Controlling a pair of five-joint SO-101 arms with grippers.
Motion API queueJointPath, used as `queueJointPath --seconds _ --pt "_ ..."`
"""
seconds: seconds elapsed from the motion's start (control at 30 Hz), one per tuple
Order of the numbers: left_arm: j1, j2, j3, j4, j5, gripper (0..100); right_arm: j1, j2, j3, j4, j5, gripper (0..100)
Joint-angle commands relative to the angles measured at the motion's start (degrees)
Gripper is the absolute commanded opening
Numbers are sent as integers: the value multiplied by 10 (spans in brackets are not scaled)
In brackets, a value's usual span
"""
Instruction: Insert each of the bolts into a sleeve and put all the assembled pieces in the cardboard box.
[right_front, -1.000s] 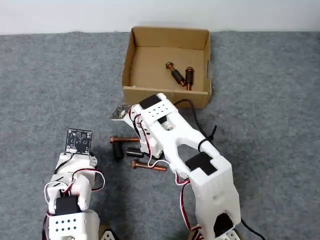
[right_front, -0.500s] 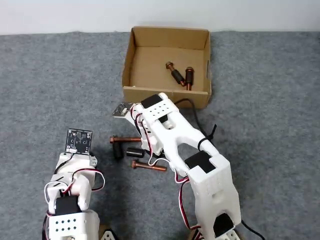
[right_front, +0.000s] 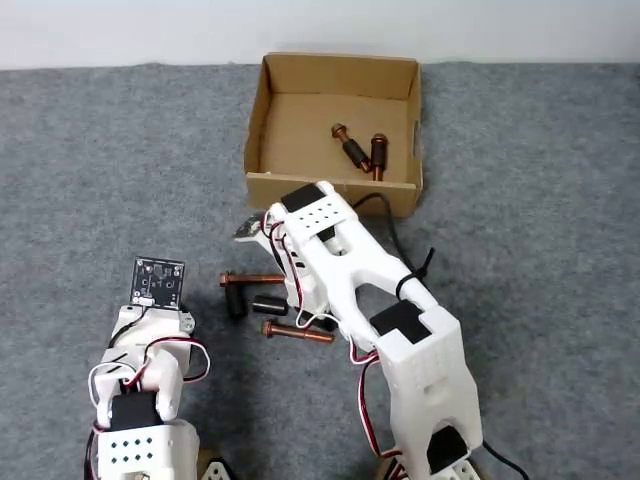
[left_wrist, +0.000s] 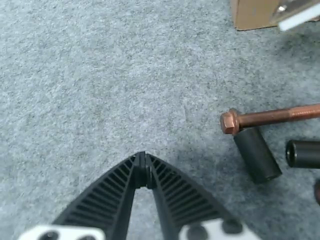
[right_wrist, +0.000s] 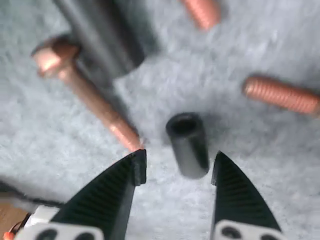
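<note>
Two bolt-and-sleeve pieces (right_front: 358, 150) lie in the cardboard box (right_front: 262, 135). On the carpet in front of it lie a copper bolt (right_front: 250, 278), a black sleeve (right_front: 235, 302), a second sleeve (right_front: 270, 305) and a second bolt (right_front: 297, 332). My right arm (right_front: 340, 260) hangs over them. Its gripper (right_wrist: 180, 157) is open, one finger on each side of a short black sleeve (right_wrist: 187, 142), close to the carpet. The left gripper (left_wrist: 144, 167) is shut and holds nothing, a short way from a bolt (left_wrist: 270, 117) and a sleeve (left_wrist: 255, 155).
Grey carpet covers the table. The left arm (right_front: 150, 370) stands at the near left, with open floor to its left and beyond it. The box's front wall (right_front: 330, 190) stands just past the right arm's wrist. A white wall runs along the far edge.
The right arm's wrist has shifted slightly to the right over the loose parts. The bolts, the sleeves and the left arm have kept still.
</note>
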Motion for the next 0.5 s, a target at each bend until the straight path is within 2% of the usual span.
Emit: queueJointPath --seconds 0.0,0.27,0.47 --pt "-3 3 -1 -18 -2 6 16 0 -25 15 -8 210" --pt "-3 3 -1 -18 -2 6 15 6 -22 -68 -5 208" --pt "-3 3 -1 -18 -2 6 15 52 -23 -72 -8 208"
